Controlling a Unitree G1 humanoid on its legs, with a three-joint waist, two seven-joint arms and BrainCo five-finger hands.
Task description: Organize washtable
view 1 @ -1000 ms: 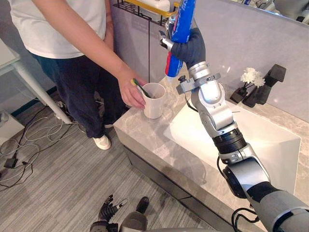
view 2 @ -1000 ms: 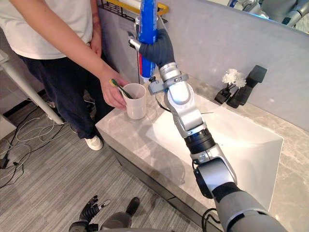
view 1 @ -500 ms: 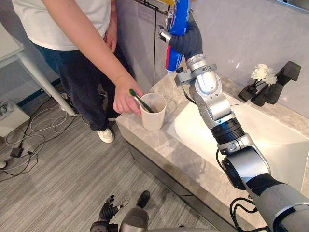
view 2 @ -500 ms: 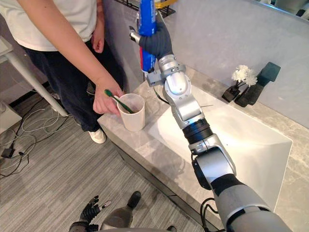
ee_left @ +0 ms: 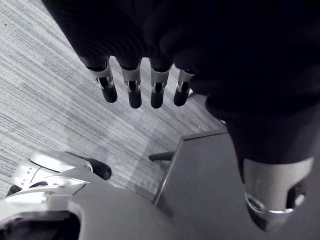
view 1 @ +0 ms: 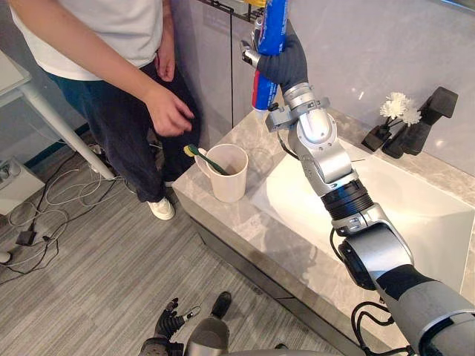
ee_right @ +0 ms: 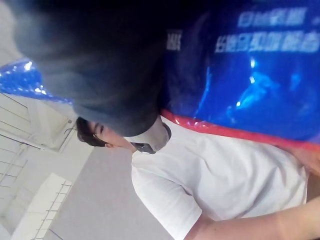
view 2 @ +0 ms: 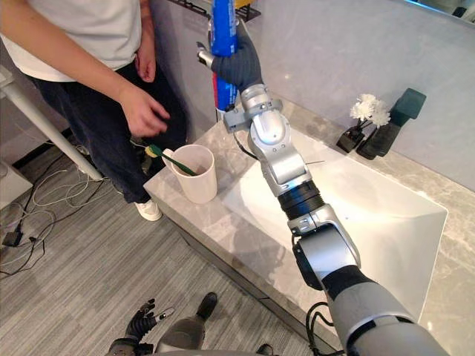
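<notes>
Gripping toothpaste tube (view 1: 274, 26), right hand (view 1: 286, 67) above counter (view 1: 260, 231) end, cup (view 1: 227, 176) near corner

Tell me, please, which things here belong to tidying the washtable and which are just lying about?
Belonging to the job: blue tube, held by the right hand; white cup; green toothbrush in it.
Just there: white flowers; black fixture beside them; person's hand; idle left hand.

Silver-grey arm (view 1: 320, 144), dark-covered right hand (view 1: 286, 65)

Toothpaste tube (view 1: 275, 18) top beyond frame edge
</notes>
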